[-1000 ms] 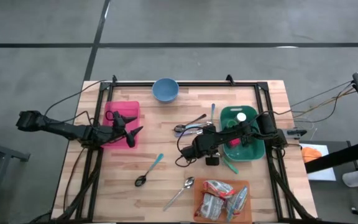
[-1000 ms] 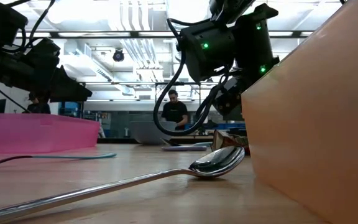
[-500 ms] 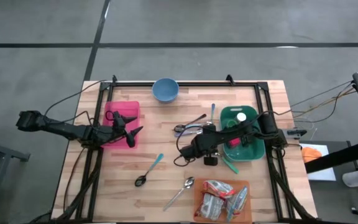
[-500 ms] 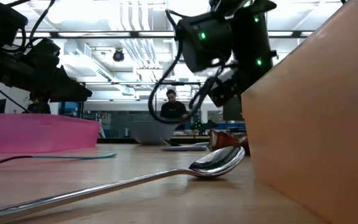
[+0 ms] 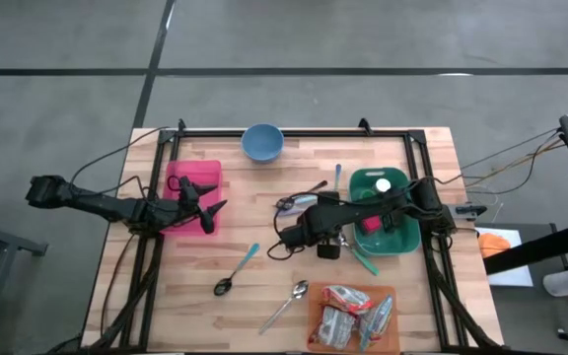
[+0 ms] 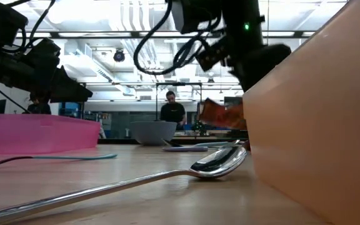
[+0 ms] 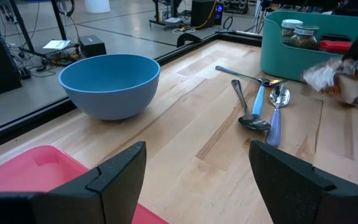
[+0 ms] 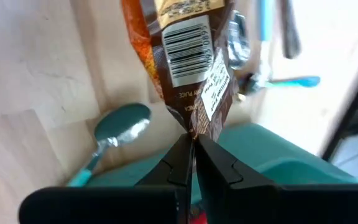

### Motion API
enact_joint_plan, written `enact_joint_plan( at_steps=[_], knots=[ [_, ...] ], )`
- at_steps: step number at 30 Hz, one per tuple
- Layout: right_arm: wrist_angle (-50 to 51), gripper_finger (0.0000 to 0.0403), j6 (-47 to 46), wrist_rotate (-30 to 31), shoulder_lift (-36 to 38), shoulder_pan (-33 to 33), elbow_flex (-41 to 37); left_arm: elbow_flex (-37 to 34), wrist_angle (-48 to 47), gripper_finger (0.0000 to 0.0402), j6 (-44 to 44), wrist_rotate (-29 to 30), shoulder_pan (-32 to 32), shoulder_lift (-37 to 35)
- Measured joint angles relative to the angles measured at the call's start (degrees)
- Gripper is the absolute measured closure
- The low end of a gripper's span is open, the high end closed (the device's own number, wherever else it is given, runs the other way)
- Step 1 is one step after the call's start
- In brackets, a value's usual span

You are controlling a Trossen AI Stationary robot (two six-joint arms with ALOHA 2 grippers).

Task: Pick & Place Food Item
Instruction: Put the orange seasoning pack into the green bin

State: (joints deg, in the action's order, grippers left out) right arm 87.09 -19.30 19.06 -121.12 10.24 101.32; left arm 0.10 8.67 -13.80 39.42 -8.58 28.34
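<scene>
A brown-orange snack packet (image 8: pixel 185 56) with a barcode hangs in the air over the table's middle. It also shows in the low view (image 6: pixel 222 115) and the left wrist view (image 7: pixel 328 78). My right gripper (image 8: pixel 193 140) is shut on it, just left of the green bin (image 5: pixel 399 237). In the high view the right arm (image 5: pixel 309 229) covers the packet. My left gripper (image 7: pixel 197 180) waits open above the pink bin (image 5: pixel 193 179) at the table's left. My right gripper pinches the packet's sealed end (image 8: pixel 195 127) between its two fingertips. The fingers slant steeply down from the table's right side. The packet hangs below them, barcode side toward the wrist camera, clear of the table.
A blue bowl (image 5: pixel 262 143) stands at the far edge. Spoons lie beside the bin (image 5: pixel 302 203) and nearer the front (image 5: pixel 235 273) (image 5: pixel 286 305); a teal spoon (image 8: pixel 114 132) lies under the packet. An orange tray (image 5: pixel 316 318) at the near right holds more packets.
My right gripper has risen, drifting slightly toward the table's left, and carried the packet with it. The packet lay on the table a second ago and now hangs clear above the spoons.
</scene>
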Motion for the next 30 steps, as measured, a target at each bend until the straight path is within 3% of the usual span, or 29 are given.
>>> enact_joint_plan(
  at_steps=[20,25,30],
  knots=[
    [2.91,0.0391,-6.08,0.11,1.75,0.89,18.37,-0.02,0.00,0.0116,0.00,0.02,0.04,0.00],
    [2.91,0.0391,-4.55,-4.52,2.17,1.57,20.46,-0.01,0.00,0.0116,-0.02,0.00,0.04,0.00],
    [2.83,0.0391,-12.31,-10.00,3.35,1.49,20.64,-0.02,0.00,0.0116,-0.01,0.01,0.02,0.00]
  ],
)
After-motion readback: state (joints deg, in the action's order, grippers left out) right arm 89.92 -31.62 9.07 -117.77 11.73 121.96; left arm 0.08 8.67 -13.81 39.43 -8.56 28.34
